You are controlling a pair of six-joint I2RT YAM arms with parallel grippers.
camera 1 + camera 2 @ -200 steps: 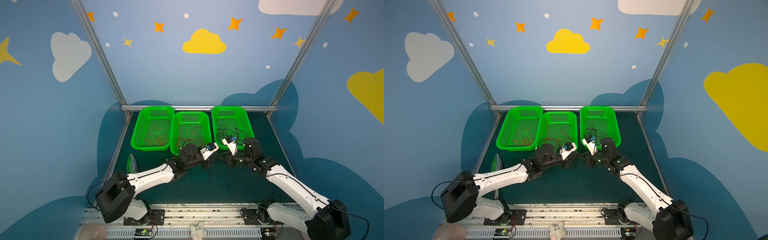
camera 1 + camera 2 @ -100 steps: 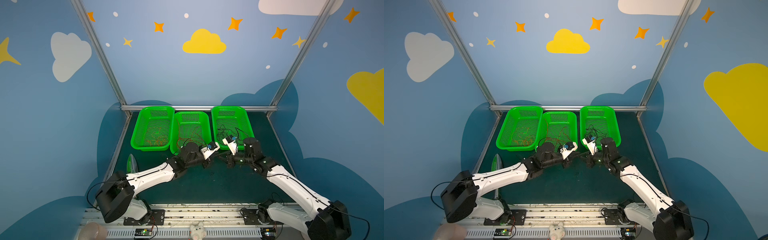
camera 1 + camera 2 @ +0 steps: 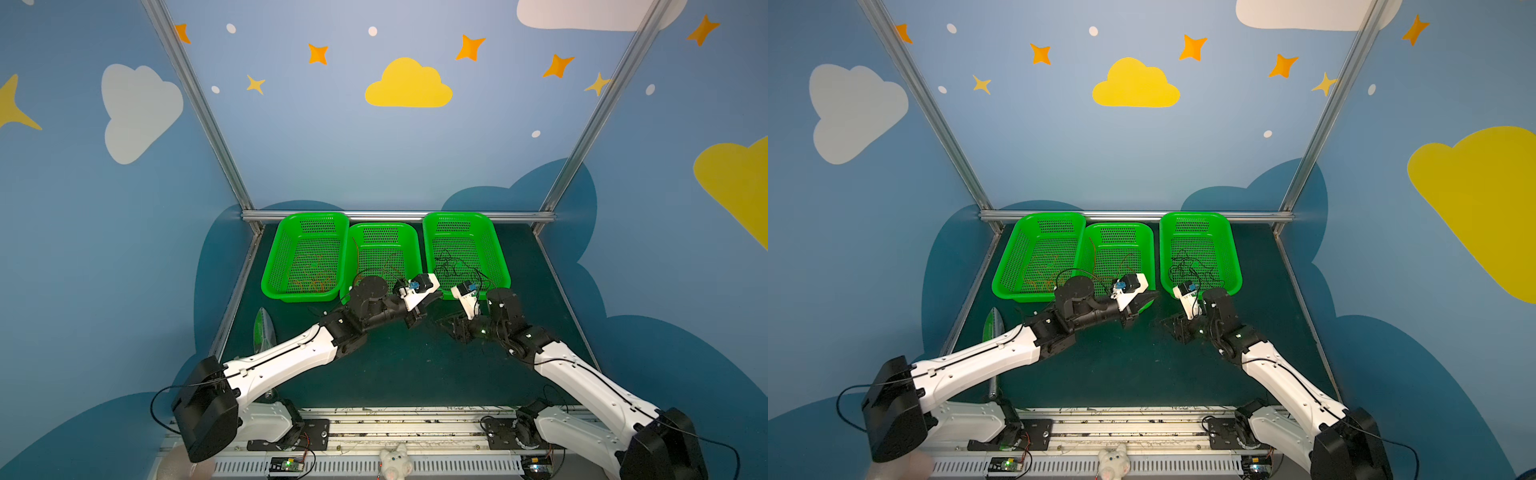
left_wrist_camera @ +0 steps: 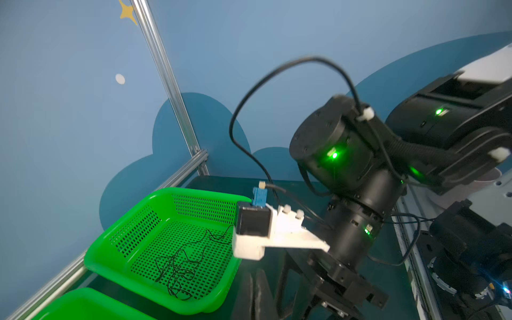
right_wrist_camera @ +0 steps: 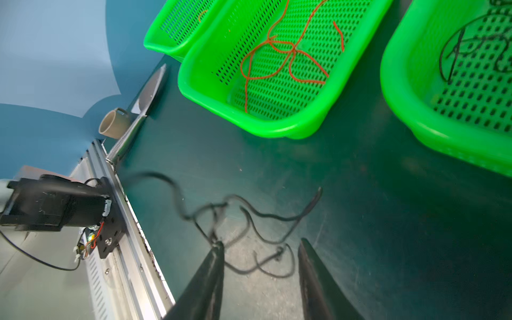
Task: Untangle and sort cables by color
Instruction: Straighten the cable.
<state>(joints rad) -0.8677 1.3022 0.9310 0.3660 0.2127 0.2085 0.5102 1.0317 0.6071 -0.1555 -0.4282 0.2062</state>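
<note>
A thin black cable (image 5: pixel 277 218) hangs in loose, crossing loops above the dark green mat (image 5: pixel 374 194), under and just ahead of my right pincer (image 5: pixel 261 241). That pincer is released, its fingers apart and straddling the nearer loops. One strand meets the tip of one finger (image 5: pixel 216 250); I cannot tell whether it is snagged there. My left pincer (image 4: pixel 257 277) is clenched, with nothing visible in it, close beside the right one.

I judge this wire almost weightless, limp and a little springy. It will likely slide out of a slack pinch and drag its other loops along. The best hold looks like a single free run away from the crossings, nipped squarely at my fingertips.

Nearest my right pincer, a green perforated plastic basket (image 5: pixel 401 105) holds more black cables (image 4: pixel 177 263), so this one belongs there. The middle basket (image 5: pixel 277 130), nearer my left pincer, holds red cables (image 5: pixel 277 44). The far basket (image 3: pixel 305 296) holds orange cables (image 3: pixel 309 282).
</note>
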